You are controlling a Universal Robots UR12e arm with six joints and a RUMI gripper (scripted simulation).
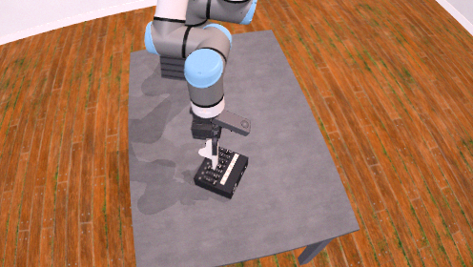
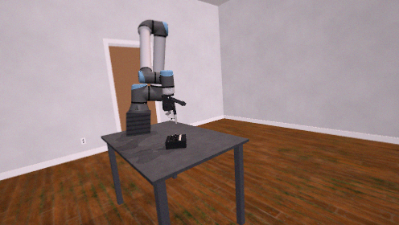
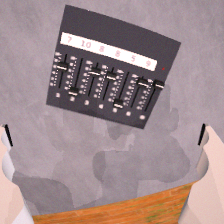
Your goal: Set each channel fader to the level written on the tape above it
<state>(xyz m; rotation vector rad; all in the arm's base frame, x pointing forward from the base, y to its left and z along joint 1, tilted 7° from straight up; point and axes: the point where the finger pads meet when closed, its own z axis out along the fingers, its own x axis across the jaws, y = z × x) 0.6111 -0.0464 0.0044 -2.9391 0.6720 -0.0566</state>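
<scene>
The black lighting desk [image 1: 236, 174] [image 2: 176, 141] [image 3: 112, 30] lies on the grey table [image 1: 286, 119] [image 2: 217, 141] [image 3: 25, 50]. In the wrist view a white tape strip [image 3: 107, 50] carries the numbers 7, 10, 8, 8, 5, 9 above several faders. The first fader cap [image 3: 61, 67] sits high, the second [image 3: 73, 91] low, the fifth [image 3: 118, 104] lowest. The rightmost fader [image 3: 159, 85] sits under a red dot. My gripper [image 1: 213, 154] [image 2: 174, 117] [image 3: 105, 126] is open and empty. It hangs well above the desk's near edge, touching nothing.
The arm's dark base block [image 1: 172, 67] [image 2: 138, 122] stands at the table's back edge. The table edge and wooden floor [image 3: 115, 212] show below the desk in the wrist view.
</scene>
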